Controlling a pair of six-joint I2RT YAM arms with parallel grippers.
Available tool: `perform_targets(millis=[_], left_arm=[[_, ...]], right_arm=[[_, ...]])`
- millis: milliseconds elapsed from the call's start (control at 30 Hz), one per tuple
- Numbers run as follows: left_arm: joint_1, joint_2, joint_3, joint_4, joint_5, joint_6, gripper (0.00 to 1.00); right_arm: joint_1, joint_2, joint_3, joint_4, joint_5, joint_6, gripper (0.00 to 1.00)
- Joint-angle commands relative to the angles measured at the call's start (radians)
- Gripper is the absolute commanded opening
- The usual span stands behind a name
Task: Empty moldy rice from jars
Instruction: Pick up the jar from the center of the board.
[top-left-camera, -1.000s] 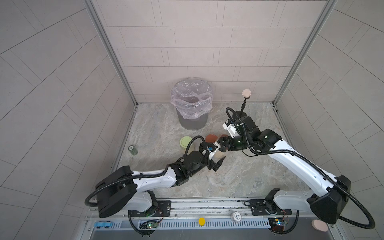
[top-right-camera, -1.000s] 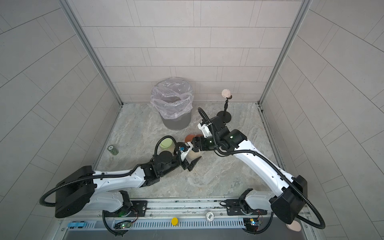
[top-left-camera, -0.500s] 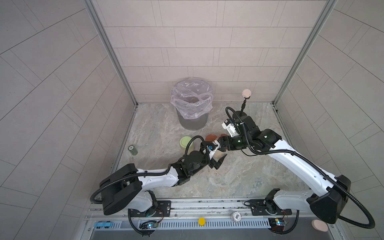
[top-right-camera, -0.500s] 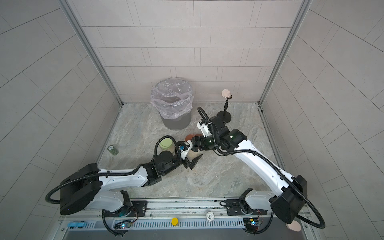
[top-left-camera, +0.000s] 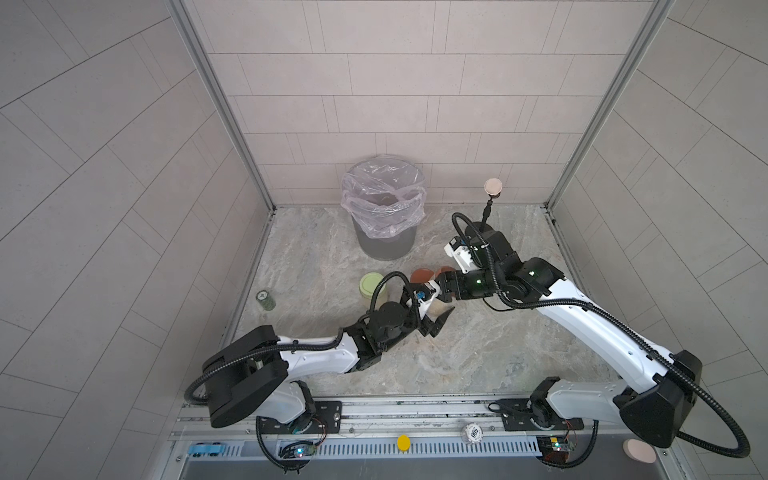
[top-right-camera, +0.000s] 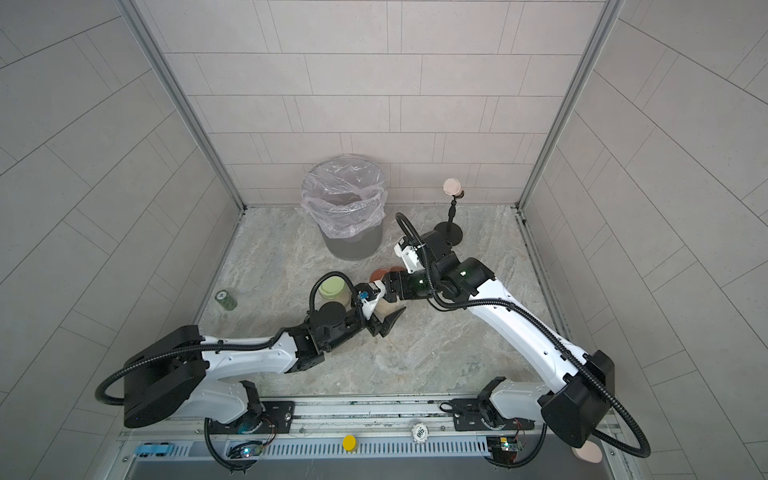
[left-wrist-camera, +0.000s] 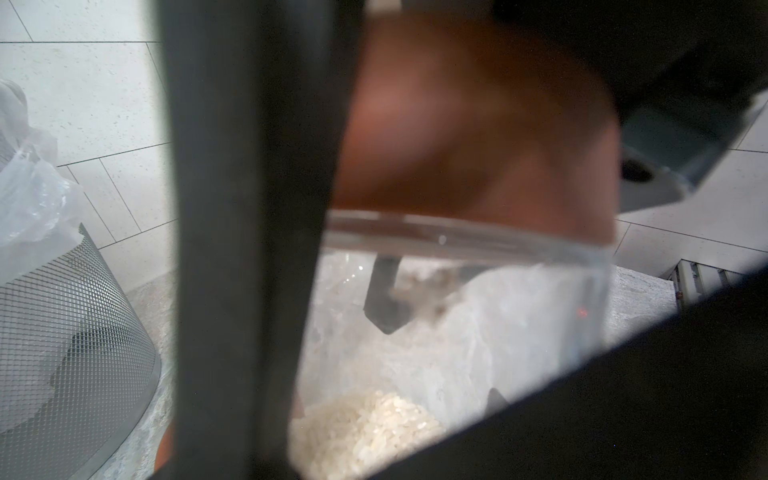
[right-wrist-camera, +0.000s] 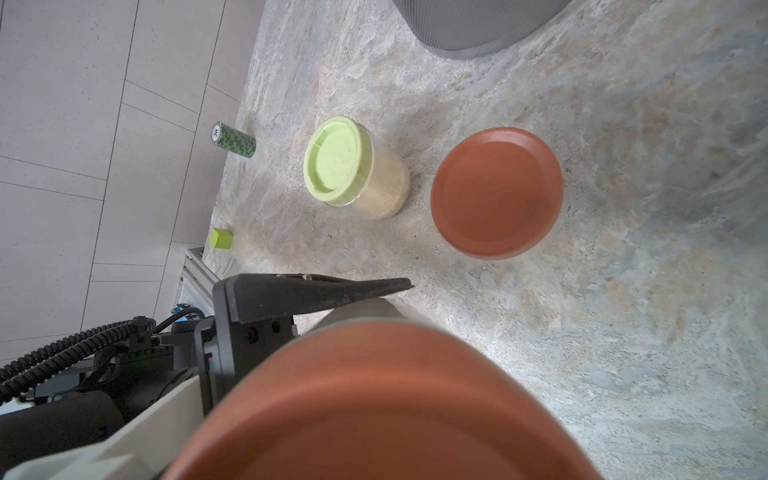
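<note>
two white and black arms are the biggest things on the marbled table (top-left-camera: 478, 365). the left arm (top-left-camera: 316, 361) reaches in low, the right arm (top-left-camera: 602, 332) bends over from the other side, and they meet near the middle.

next in size, the grey mesh bin (top-left-camera: 384, 245) with its clear liner (top-left-camera: 382, 195) stands at the back wall, apart from both grippers.

the left gripper (top-left-camera: 434, 307) is clamped on the held jar (left-wrist-camera: 478, 311), its dark fingers (left-wrist-camera: 249, 208) on either side of the clear glass. the right gripper (top-left-camera: 442, 289) sits over that jar's rust-red lid (right-wrist-camera: 374, 395), which is on. its fingers are hidden, so i cannot tell whether it grips the lid or only rests there.

two more jars stand lidded on the table between the grippers and the bin. these are the red-lidded jar (right-wrist-camera: 496, 191) and, beside it, the green-lidded jar (right-wrist-camera: 353, 166), nearly full of beige grain.

by the left wall stands a small green can (right-wrist-camera: 232, 139), with a smaller green cube (right-wrist-camera: 221, 238) near it.

the moldy rice (left-wrist-camera: 365, 428) lies as a pale heap in the bottom of the held jar.
</note>
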Motion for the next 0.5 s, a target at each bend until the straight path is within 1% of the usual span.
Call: perform_targets(millis=[0,67,100,167,233,300,467], left_arm=[[-0.001,0.009,0.020,0.062,-0.045,0.025,0.54],[-0.001,0.008,0.019,0.063,-0.049,0.031,0.48],[-0.001,0.006,0.019,0.060,-0.052,0.037,0.46],[-0.001,0.004,0.018,0.059,-0.059,0.041,0.42],[-0.001,-0.001,0.019,0.058,-0.059,0.049,0.35],[-0.001,-0.004,0.022,0.051,-0.053,0.053,0.30],[-0.001,-0.008,0.026,0.055,-0.062,0.062,0.21]], right_arm=[[0.009,-0.050,0.011,0.042,-0.030,0.017,0.58],[0.009,-0.057,0.011,0.039,-0.028,0.014,0.62],[0.009,-0.062,0.011,0.036,-0.025,0.012,0.65],[0.009,-0.070,0.009,0.030,-0.016,0.011,0.75],[0.009,-0.082,0.006,0.021,-0.002,0.011,0.87],[0.009,-0.095,-0.002,0.020,0.007,0.012,0.90],[0.006,-0.121,-0.019,0.027,-0.001,0.012,0.96]])
